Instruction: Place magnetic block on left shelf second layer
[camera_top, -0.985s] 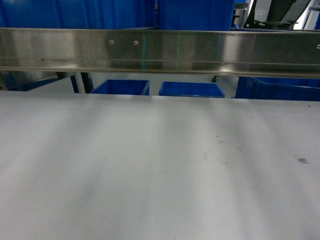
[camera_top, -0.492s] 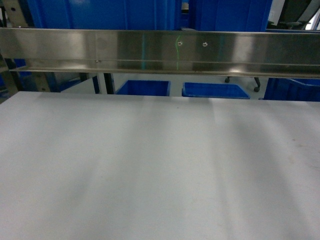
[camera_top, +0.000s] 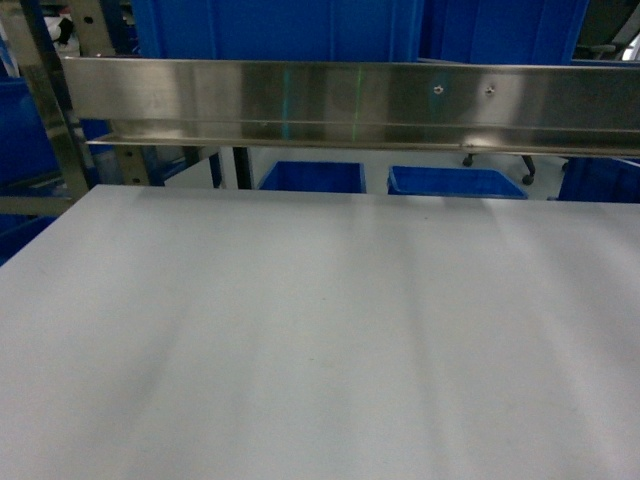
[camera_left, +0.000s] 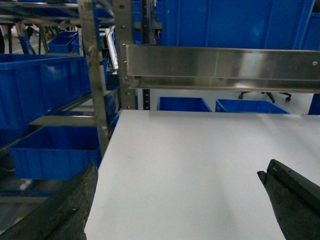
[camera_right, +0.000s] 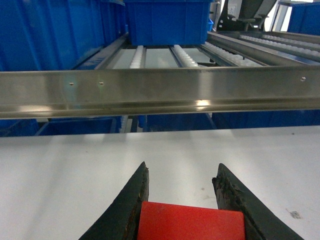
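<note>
The white table (camera_top: 320, 340) lay bare under a steel rail (camera_top: 350, 100), with blue crates (camera_left: 40, 90) on the steel rack (camera_left: 92, 75) at its left. The right gripper (camera_right: 181, 192) was clamped on the red block (camera_right: 190, 222) above the table. The left gripper (camera_left: 175, 200) hung with fingers wide apart.

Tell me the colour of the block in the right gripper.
Bright red magnetic block, clearest in the right wrist view.
</note>
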